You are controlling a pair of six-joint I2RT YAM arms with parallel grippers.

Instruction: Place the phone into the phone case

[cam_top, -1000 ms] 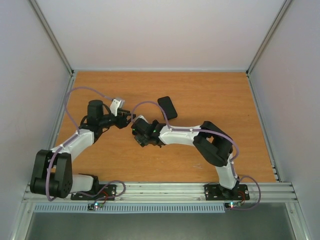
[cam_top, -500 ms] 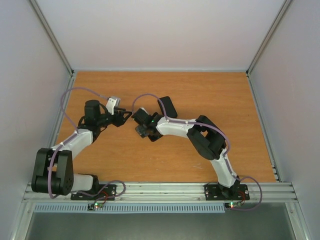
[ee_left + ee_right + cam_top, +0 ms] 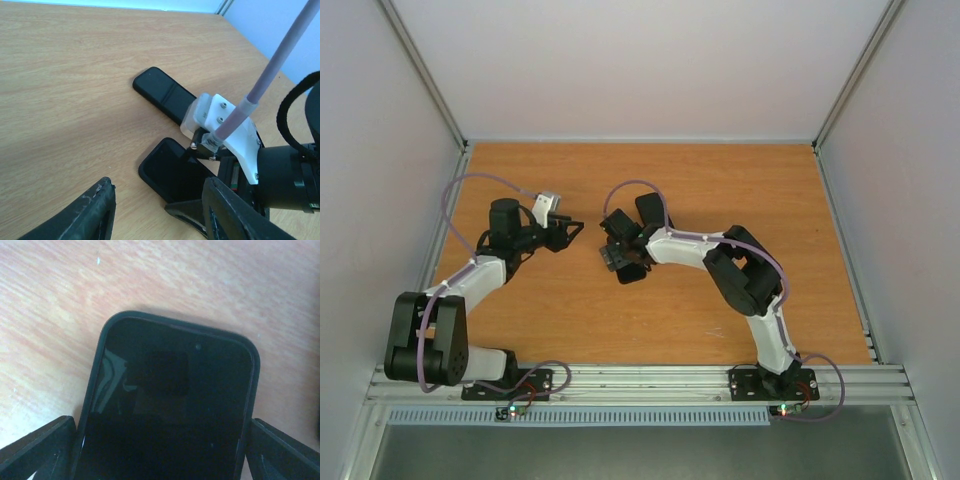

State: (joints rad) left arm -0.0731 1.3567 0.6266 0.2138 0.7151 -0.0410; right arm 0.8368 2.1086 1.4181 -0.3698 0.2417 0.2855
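Three pale walls (image 3: 620, 60) enclose an orange wood-grain table (image 3: 750, 180).

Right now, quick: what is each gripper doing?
Left gripper: open, holding nothing.
Right gripper: open, straddling the phone; no grip evident.

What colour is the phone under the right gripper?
The phone is black, glossy; best in right wrist view.

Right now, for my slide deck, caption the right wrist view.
Open right gripper straddling a glossy black phone flat on the wooden table.
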